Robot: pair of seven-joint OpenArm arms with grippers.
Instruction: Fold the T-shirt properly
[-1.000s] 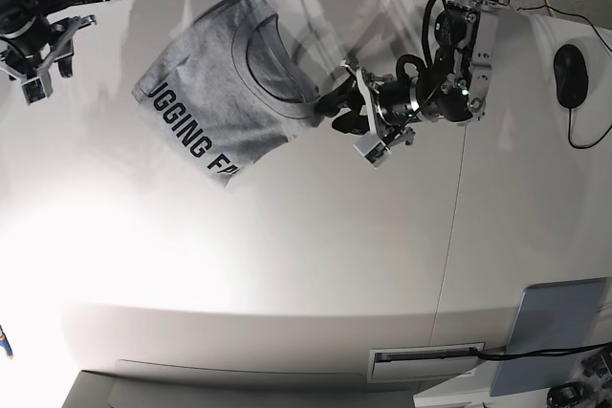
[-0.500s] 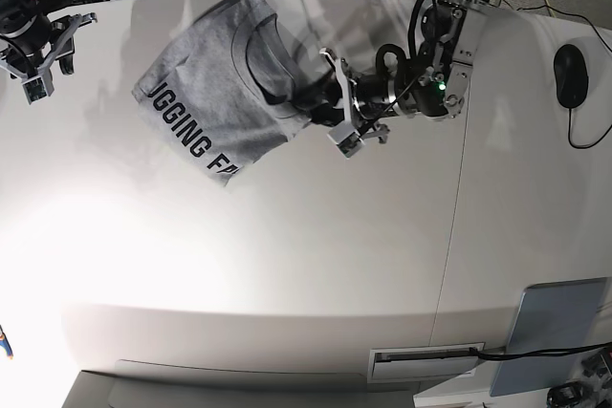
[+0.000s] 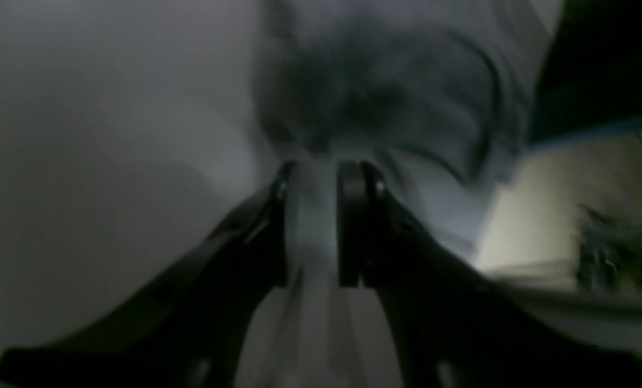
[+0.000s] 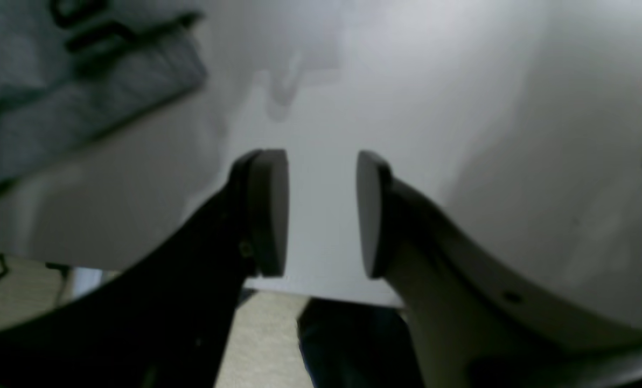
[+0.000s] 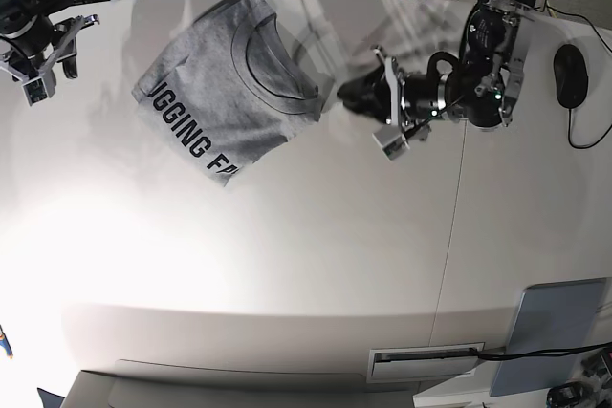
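Note:
The grey T-shirt (image 5: 220,93) lies folded at the table's far left, collar up, with black lettering along its lower edge. My left gripper (image 5: 346,93) hovers just right of the T-shirt's right edge. In the left wrist view the T-shirt (image 3: 396,81) fills the space beyond the left gripper (image 3: 310,178). Its jaws stand close together with a pale strip between them. Blur hides whether that strip is cloth or table. My right gripper (image 5: 50,59) sits at the far left table edge. The right wrist view shows this gripper (image 4: 321,215) open and empty, with the T-shirt (image 4: 57,97) at upper left.
A black mouse (image 5: 571,74) lies at the right edge. A grey pad (image 5: 559,332) sits at the near right corner. A seam (image 5: 451,236) runs down the table. Cables and equipment crowd the floor behind the far edge.
The left arm reached onto the shirt's right edge with its jaws narrowing, then drew back to the right. The shirt lies as before. The right arm stayed put.

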